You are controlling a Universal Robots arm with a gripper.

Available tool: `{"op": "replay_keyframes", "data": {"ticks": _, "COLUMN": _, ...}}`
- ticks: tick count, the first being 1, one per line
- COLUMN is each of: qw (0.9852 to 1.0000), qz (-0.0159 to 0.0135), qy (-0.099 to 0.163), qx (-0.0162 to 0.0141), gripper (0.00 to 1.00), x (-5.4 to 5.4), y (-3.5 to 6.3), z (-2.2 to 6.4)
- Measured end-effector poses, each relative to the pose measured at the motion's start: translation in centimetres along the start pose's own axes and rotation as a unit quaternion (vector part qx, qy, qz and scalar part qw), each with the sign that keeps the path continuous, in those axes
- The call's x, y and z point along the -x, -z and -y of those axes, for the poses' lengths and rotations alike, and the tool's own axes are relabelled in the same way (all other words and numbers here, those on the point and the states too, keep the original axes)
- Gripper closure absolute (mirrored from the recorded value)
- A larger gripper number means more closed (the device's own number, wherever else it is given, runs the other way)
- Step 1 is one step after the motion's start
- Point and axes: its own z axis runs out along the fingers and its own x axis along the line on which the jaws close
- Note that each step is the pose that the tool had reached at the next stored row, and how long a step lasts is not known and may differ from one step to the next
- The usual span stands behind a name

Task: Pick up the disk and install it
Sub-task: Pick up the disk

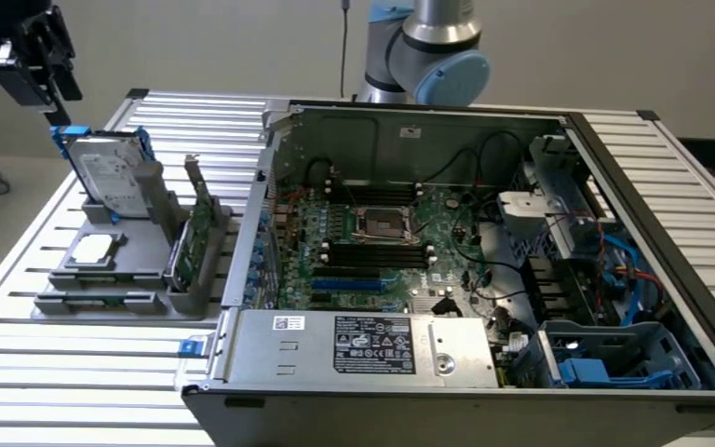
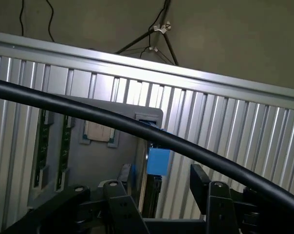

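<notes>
Gripper (image 1: 55, 110) hung at the exterior view's far left, jaws apart, just above the disk (image 1: 109, 175) and gripping nothing. Disk stood upright in a grey holder (image 1: 146, 244) on the slatted table (image 1: 34, 372). Open computer case (image 1: 457, 279) sat to the exterior view's right.

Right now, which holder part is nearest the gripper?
The disk, upright in its blue carrier just below the gripper; the chip lies flat and the green card stands farther off.

Bright, even light and soft shadows in the exterior view, with a pale sheen on the ribbed metal table (image 1: 34, 363); the wrist view is dimmer, a black cable (image 2: 137, 129) dark against the table's glare.
</notes>
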Motion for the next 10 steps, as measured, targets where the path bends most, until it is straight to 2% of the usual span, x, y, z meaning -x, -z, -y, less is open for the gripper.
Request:
{"op": "replay_keyframes", "data": {"ticks": 8, "qw": 1.0000, "qz": -0.0004, "qy": 0.000, "qx": -0.0015, "gripper": 0.40, "x": 1.1, "y": -1.50, "z": -0.12}}
{"op": "replay_keyframes", "data": {"ticks": 10, "qw": 1.0000, "qz": -0.0017, "qy": -0.001, "qx": -0.0013, "gripper": 0.40, "x": 1.2, "y": -1.83, "z": -0.27}}
